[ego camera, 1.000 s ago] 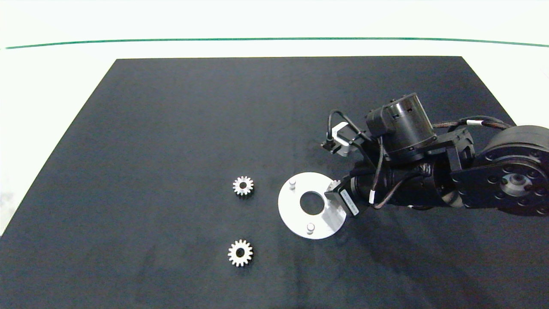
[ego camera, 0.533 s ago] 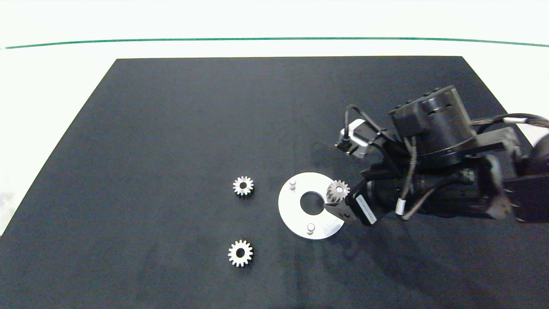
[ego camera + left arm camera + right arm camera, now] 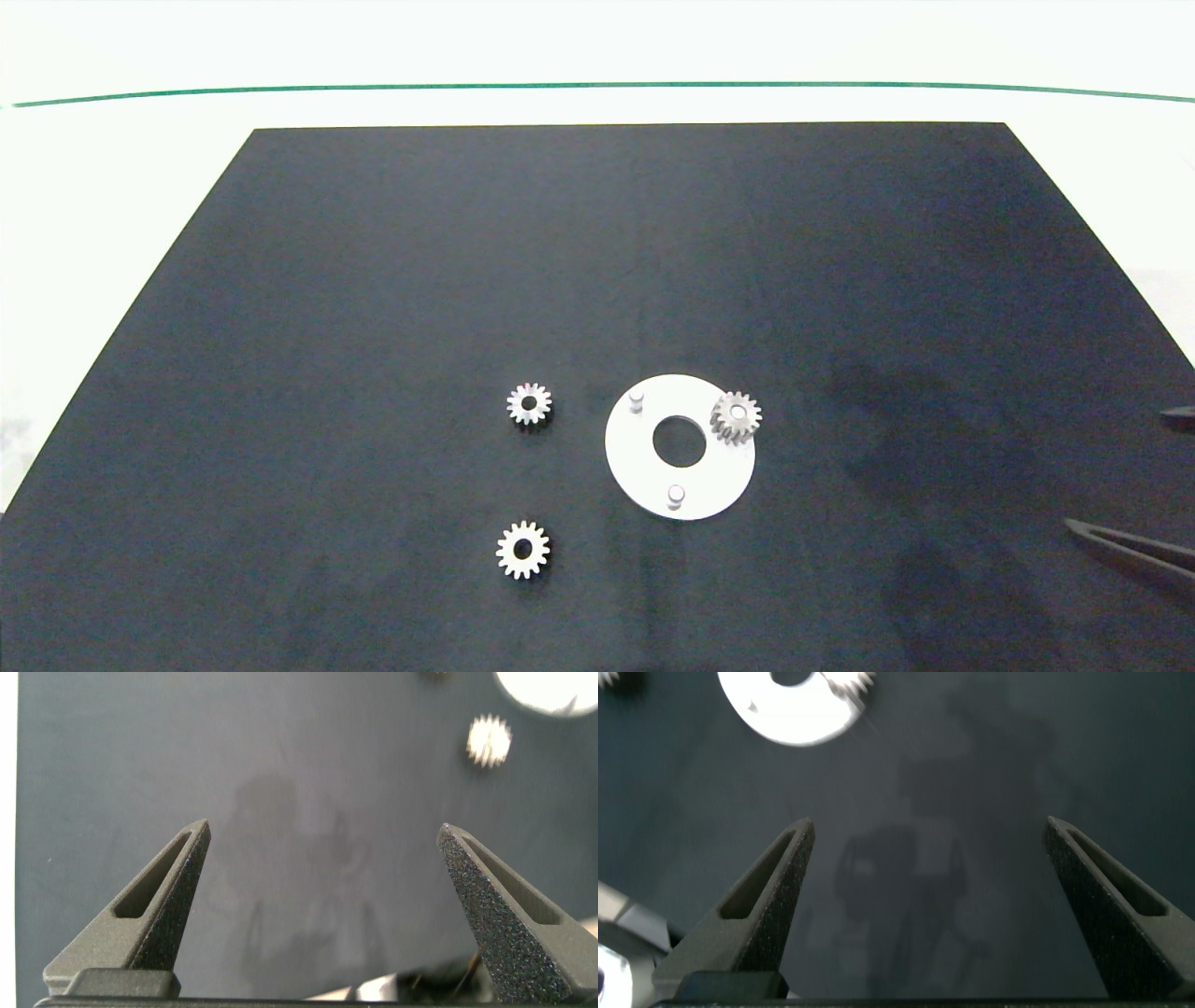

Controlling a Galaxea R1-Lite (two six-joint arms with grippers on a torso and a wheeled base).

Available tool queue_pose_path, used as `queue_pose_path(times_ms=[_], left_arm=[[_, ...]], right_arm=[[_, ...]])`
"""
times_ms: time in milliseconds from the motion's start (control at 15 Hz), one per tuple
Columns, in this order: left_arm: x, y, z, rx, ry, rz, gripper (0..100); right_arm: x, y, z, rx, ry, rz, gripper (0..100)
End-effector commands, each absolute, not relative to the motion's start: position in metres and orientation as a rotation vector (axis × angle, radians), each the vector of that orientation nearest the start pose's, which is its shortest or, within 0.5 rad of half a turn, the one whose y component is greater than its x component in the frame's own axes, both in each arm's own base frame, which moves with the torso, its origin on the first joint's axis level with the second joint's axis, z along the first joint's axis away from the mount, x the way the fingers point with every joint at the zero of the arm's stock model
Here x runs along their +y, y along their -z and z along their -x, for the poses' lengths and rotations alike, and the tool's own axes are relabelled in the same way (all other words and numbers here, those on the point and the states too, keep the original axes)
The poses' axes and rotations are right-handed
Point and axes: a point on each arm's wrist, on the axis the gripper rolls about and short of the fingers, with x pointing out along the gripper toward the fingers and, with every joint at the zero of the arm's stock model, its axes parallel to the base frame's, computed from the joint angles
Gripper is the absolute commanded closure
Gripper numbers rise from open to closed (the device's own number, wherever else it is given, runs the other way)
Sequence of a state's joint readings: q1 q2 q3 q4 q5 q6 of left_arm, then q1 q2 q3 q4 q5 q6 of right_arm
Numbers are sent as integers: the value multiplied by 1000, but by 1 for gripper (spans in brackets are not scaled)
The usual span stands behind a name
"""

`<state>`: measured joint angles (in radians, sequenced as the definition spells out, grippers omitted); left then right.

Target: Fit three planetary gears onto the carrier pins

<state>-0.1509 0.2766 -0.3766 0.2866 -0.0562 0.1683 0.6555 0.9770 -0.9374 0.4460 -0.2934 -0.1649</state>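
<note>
The right gripper (image 3: pixel 926 905) hangs spread wide and empty over the dark desk mat (image 3: pixel 373 280), near its right edge. The left gripper (image 3: pixel 327 905) is spread too. Three small toothed metal gears show: one gear (image 3: pixel 736 416) sits on a pin of the flat white round disc (image 3: pixel 644 467); two gears (image 3: pixel 529 404) (image 3: pixel 523 550) lie loose toward the left. Two short round pins (image 3: pixel 636 400) (image 3: pixel 676 496) stand bare.

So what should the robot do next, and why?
Probably go for a loose gear. One gear already sits on a pin of the disc, but two pins are bare and two gears lie on the mat. The right end effector is open and empty.
</note>
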Motion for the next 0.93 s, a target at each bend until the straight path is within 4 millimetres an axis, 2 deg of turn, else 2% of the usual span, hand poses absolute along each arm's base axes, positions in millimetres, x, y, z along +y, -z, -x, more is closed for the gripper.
queue_pose_path(times_ms=[67, 267, 400, 667, 867, 933], left_arm=[[-1, -147, 1, 313, 273, -284, 0], [-3, -140, -11, 367, 301, -367, 0], [-7, -144, -24, 372, 356, -384, 0], [-26, -152, -65, 340, 480, -413, 0], [-35, -153, -78, 333, 526, -419, 0], [-41, -154, -87, 325, 543, -421, 0]], right_arm=[[-29, -246, 46, 194, -154, 272, 0], [-36, -213, 109, 112, 23, 290, 0], [-30, -200, 126, 86, 96, 274, 0], [-21, -204, 136, 75, 176, 236, 0], [-18, -197, 132, 117, 171, 239, 0], [-16, -191, 125, 153, 153, 245, 0]])
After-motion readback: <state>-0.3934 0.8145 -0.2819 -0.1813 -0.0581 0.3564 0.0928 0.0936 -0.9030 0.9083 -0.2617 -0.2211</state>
